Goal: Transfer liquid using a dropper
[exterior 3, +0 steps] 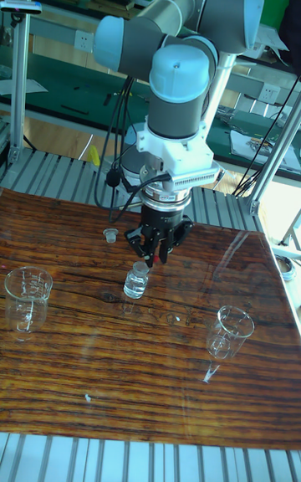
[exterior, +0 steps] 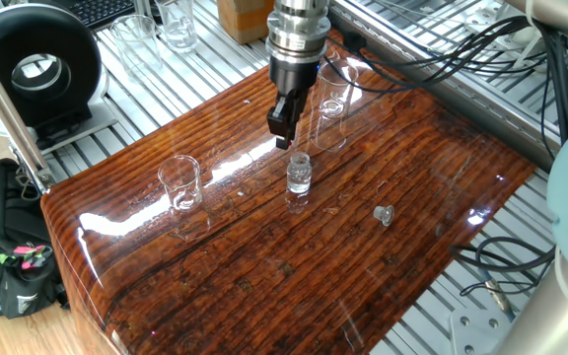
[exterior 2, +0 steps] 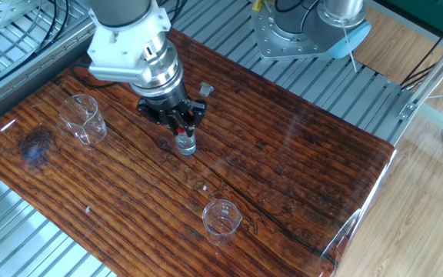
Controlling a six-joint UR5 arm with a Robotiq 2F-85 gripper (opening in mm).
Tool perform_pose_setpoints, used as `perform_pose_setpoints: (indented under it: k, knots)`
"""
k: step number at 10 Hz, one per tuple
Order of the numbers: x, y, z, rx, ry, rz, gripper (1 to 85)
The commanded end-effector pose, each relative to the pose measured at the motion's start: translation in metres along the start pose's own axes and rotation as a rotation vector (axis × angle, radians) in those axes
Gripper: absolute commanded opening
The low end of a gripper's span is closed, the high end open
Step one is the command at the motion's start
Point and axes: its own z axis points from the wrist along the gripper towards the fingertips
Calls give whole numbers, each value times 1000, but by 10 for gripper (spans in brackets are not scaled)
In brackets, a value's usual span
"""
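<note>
Two beakers (exterior 2: 221, 218) (exterior 2: 81, 118) are seen standing well apart from the vial (exterior 2: 186, 144). Above the vial, the dropper (exterior 2: 181, 131) is held upright by its red bulb in the narrowed gripper (exterior 2: 178, 123). Transfer appears unfinished; liquid can be seen in the vial.

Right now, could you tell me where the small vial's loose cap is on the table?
In one fixed view the cap lies alone on the wooden table, right of the small vial under the gripper.
</note>
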Motion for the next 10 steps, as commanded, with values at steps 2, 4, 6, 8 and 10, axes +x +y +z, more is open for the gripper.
perform_pose_setpoints:
  k: [2, 4, 6, 8, 10]
  knots:
    - [-10, 4, -9, -8, -23, -1, 300]
    - [-11, -1, -14, 3, -25, -11, 300]
    - [-10, -1, -13, 4, -21, -3, 293]
    - [-9, -2, -13, 8, -14, -1, 280]
    - [-6, -2, -10, 15, -4, 0, 277]
